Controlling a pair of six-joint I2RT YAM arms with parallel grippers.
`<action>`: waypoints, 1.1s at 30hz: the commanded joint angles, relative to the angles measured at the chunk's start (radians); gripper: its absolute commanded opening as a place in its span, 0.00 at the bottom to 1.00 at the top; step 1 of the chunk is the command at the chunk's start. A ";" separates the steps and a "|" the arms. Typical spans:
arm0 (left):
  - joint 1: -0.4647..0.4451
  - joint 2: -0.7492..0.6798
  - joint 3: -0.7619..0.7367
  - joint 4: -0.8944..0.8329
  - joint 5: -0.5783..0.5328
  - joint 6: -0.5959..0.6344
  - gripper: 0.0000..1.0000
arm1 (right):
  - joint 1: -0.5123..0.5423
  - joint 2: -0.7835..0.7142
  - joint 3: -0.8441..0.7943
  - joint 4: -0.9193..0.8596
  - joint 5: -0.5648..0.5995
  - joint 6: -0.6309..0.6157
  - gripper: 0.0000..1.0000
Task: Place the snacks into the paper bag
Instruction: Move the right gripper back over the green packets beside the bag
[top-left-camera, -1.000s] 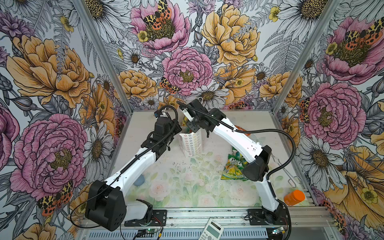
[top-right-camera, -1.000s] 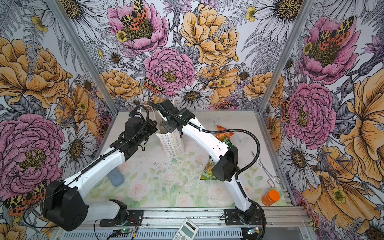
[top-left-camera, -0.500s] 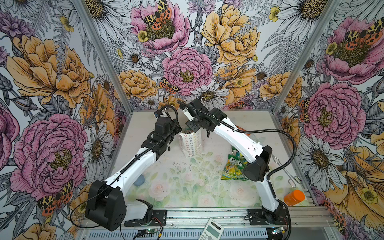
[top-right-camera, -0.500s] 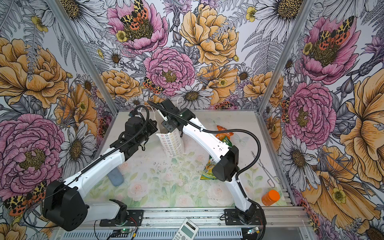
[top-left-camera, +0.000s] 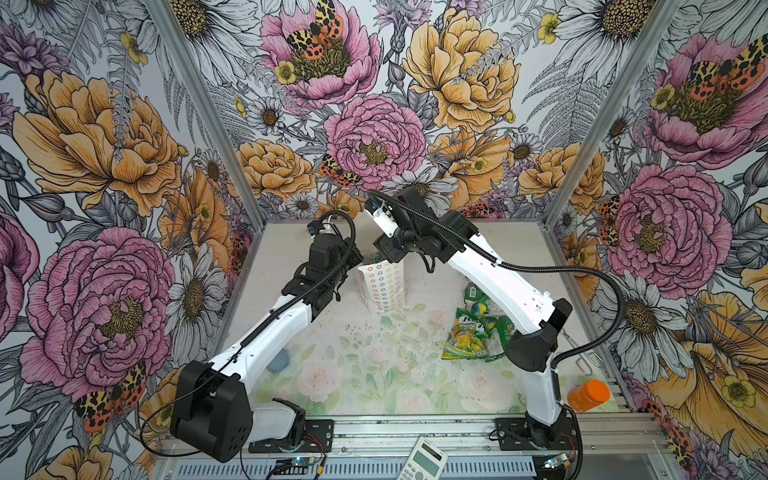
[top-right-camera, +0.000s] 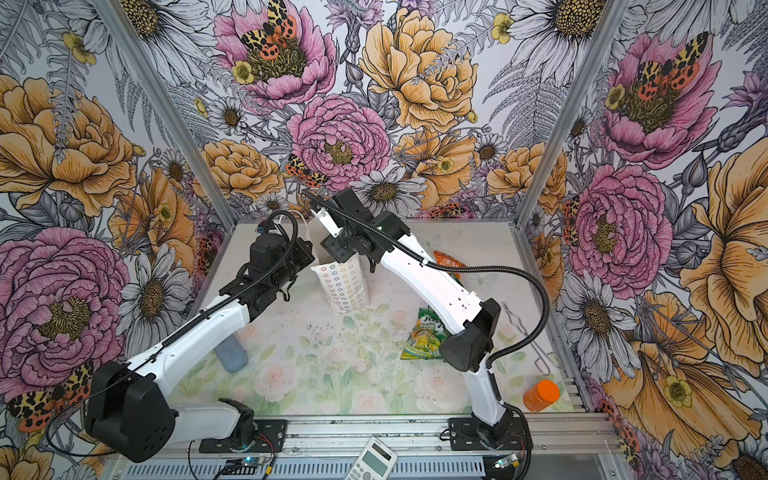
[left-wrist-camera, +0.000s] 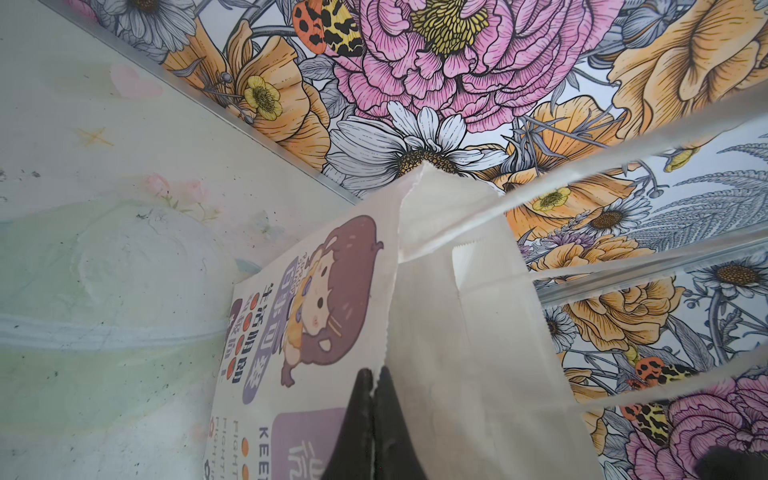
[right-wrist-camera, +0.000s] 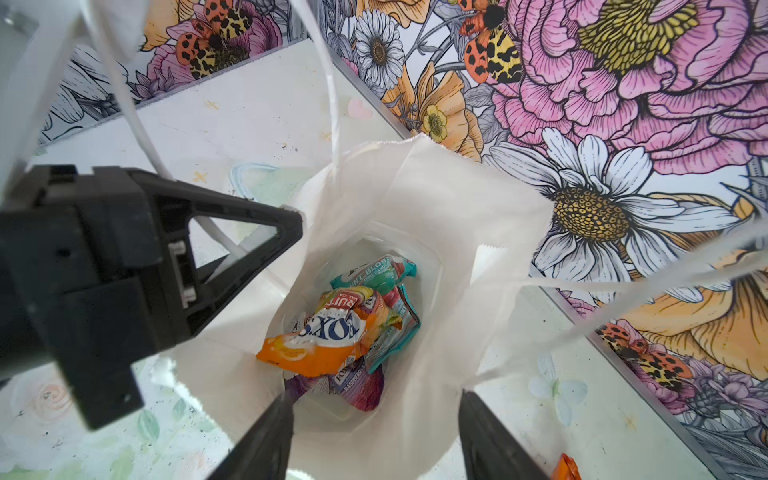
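1. Right gripper (right-wrist-camera: 376, 397) hangs over the open mouth of the paper bag (right-wrist-camera: 457, 199), its fingers (right-wrist-camera: 266, 436) well apart with nothing between them.
2. Left gripper (left-wrist-camera: 374, 378) is pinched together on the bag's rim, on the side with the cartoon girl print.
3. Snacks lie at the bag's bottom: an orange packet (right-wrist-camera: 320, 336) on top, a teal packet (right-wrist-camera: 374, 272) beside it and a purple packet (right-wrist-camera: 357, 386) partly beneath.
4. In both top views the bag stands upright toward the back middle of the table (top-left-camera: 365, 374), between the two wrists.
5. More snacks lie outside it. Green and yellow packets (top-left-camera: 469, 332) sit beside the right arm, partly hidden by it, and a loose orange packet (top-right-camera: 446, 262) lies behind that arm.
6. Farther out, an orange bottle (top-left-camera: 588, 395) stands near the front right corner. A calculator (top-left-camera: 422, 461) rests on the front rail, and a blue object (top-right-camera: 230, 353) lies under the left arm.
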 joint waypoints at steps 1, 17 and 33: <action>0.002 0.013 0.024 -0.023 -0.020 -0.002 0.00 | -0.007 -0.091 -0.062 0.001 0.004 0.010 0.66; 0.008 0.008 0.017 -0.015 -0.005 0.002 0.00 | -0.079 -0.491 -0.661 0.039 0.024 0.138 0.75; 0.011 0.027 0.031 -0.009 0.020 0.005 0.00 | -0.256 -0.754 -1.276 0.040 -0.124 0.472 0.84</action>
